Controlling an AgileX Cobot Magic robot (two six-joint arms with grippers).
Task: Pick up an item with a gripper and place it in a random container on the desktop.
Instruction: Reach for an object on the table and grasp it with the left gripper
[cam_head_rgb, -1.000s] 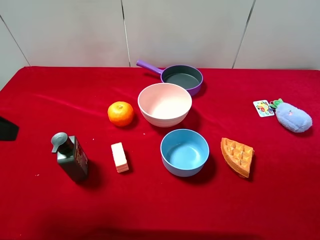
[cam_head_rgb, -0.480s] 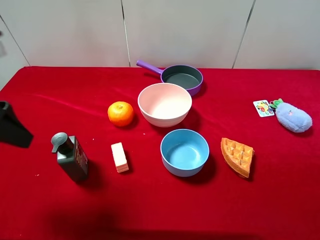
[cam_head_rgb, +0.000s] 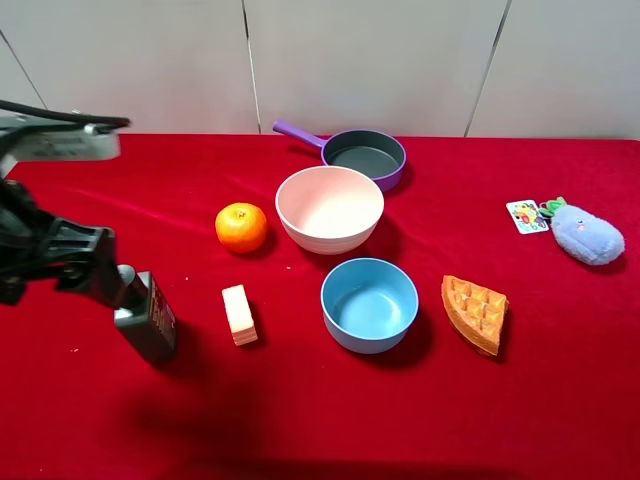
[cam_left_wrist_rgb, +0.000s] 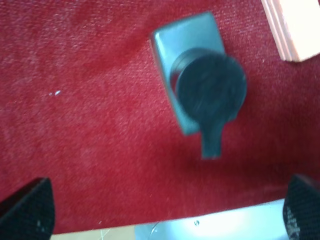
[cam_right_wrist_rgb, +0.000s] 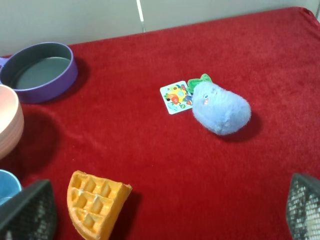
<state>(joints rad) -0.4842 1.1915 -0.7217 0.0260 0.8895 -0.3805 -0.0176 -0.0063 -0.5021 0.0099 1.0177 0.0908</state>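
Observation:
The dark grey pump bottle (cam_head_rgb: 150, 322) stands on the red desktop (cam_head_rgb: 300, 420) at the front left. My left gripper (cam_head_rgb: 108, 276) has come in from the left and hangs over the bottle's pump head. The left wrist view looks straight down on the bottle (cam_left_wrist_rgb: 192, 75); the left gripper (cam_left_wrist_rgb: 165, 212) is open, its fingertips (cam_left_wrist_rgb: 27, 212) wide apart and above the bottle, not touching it. The pale pink bowl (cam_head_rgb: 330, 208) sits mid-table, empty; its rim shows in the right wrist view (cam_right_wrist_rgb: 7, 125). My right gripper (cam_right_wrist_rgb: 165, 210) is open and empty, out of the exterior view.
An orange (cam_head_rgb: 241, 227), a cream block (cam_head_rgb: 238, 314), a blue bowl (cam_head_rgb: 369, 304) and a purple pan (cam_head_rgb: 365, 155) surround the pink bowl. A waffle wedge (cam_head_rgb: 475, 312), a blue plush (cam_head_rgb: 587, 234) and a card (cam_head_rgb: 526, 216) lie on the right.
My left arm has swung in from the left edge to above the bottle, now covering its pump head. The objects have not moved.

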